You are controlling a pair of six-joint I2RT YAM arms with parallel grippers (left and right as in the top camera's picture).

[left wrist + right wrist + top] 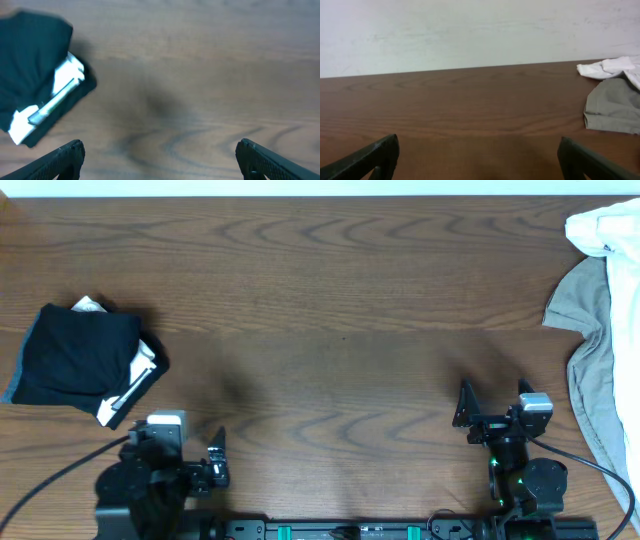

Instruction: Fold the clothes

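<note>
A black garment (80,360) lies folded into a compact bundle on the left part of the brown wooden desk (340,310), with a white strip (135,380) showing along its right-hand edge and a small pale corner peeping out at its far side. At the opposite end, a white cloth (605,230) sits crumpled at the far right corner, and a khaki cloth (595,360) spreads loosely below it, running down the right edge of the desk; the two touch, the white one partly over the khaki. The left arm (160,470) sits at the near edge, just below the black bundle and apart from it; the left jaws stand wide, and the left wrist view shows only bare wood between the dark fingers (65,160). The right arm (515,450) sits at the near edge beside the khaki cloth without touching it; the right jaws are likewise spread wide and hold nothing.
</note>
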